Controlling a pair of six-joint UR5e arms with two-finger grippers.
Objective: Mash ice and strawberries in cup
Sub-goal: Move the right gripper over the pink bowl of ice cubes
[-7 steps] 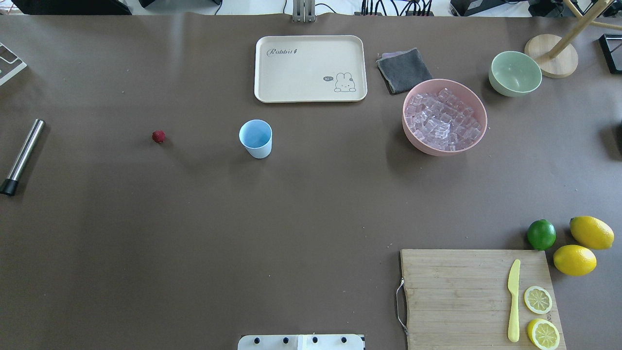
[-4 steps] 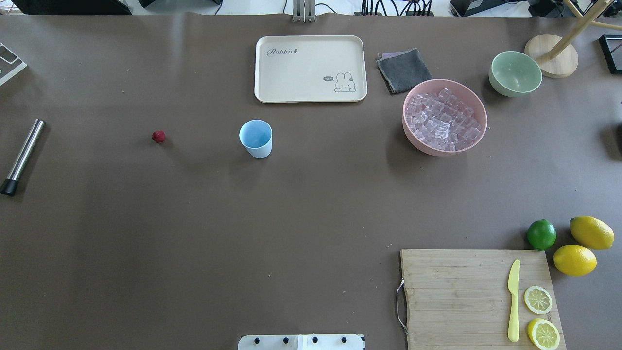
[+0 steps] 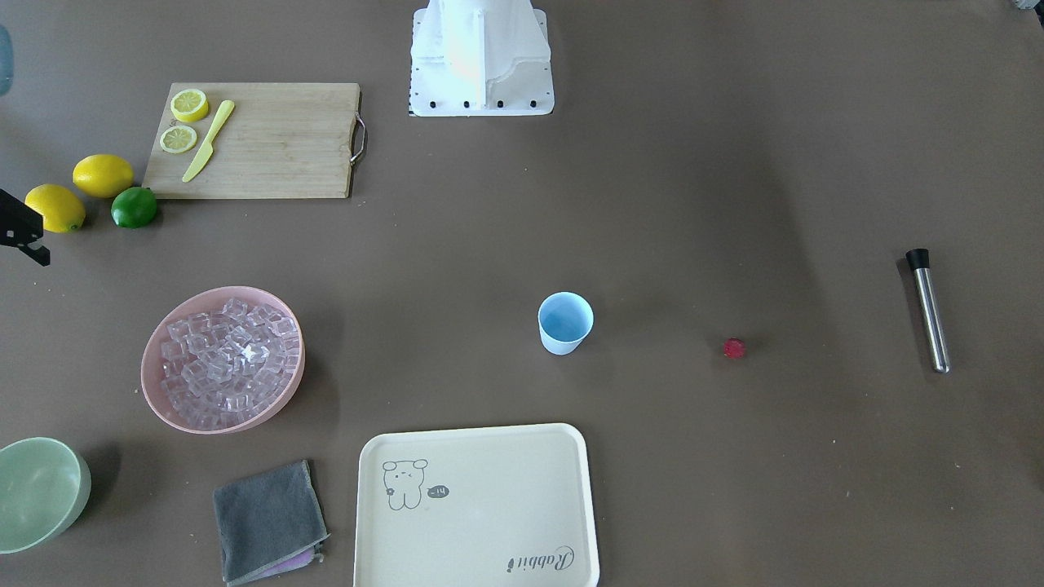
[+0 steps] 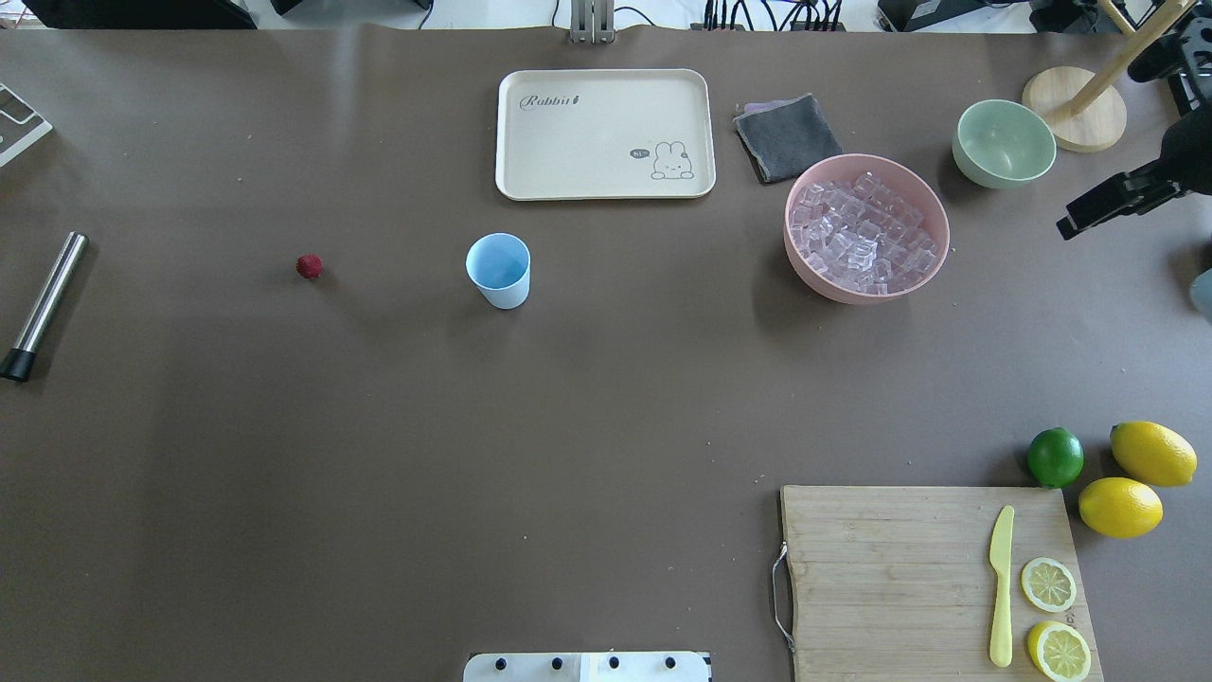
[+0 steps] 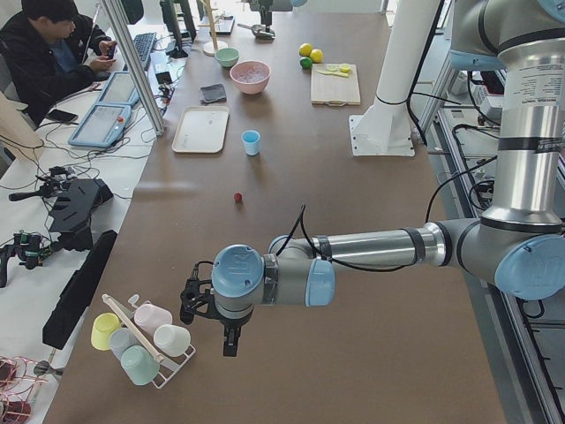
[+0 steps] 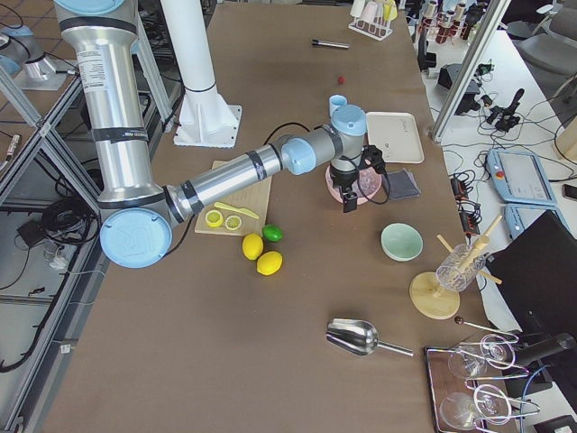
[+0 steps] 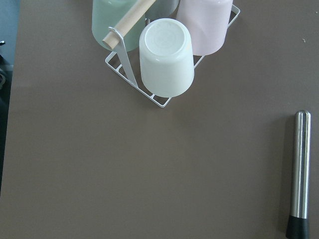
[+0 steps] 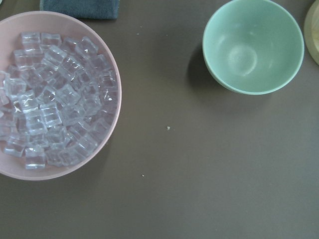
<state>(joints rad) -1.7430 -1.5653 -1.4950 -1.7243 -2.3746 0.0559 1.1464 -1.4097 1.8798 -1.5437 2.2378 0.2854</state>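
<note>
- Overhead exterior: the cup (image 4: 498, 270) stands upright mid-table with nothing seen inside. The strawberry (image 4: 309, 266) lies well apart on the view's left. The ice (image 4: 864, 232) fills the pink bowl (image 4: 857, 296), well apart on the right. The right gripper (image 4: 1108, 206) enters from the right edge, near that bowl. Its jaws are spread.
- Exterior front-facing: the layout is mirrored. Only a dark tip of the right gripper shows at the frame's left edge, apparently short of the bowl.
- Exterior left: the left gripper (image 5: 221, 327) hangs over the table end beside a rack of cups (image 5: 141, 340), well apart from the strawberry. Its jaws are spread.
- Exterior right: the right gripper points down, close by the pink bowl's rim.
- Left wrist-mounted: a steel muddler (image 7: 300, 174) lies at the frame's right. Its long axis runs up the frame, black cap lowest.
- Right wrist-mounted: the ice sits at the frame's left and a pale green bowl (image 8: 253, 47) at upper right. No fingers show. Judged: the right arm is nearer the ice and must shift sideways over it.
</note>
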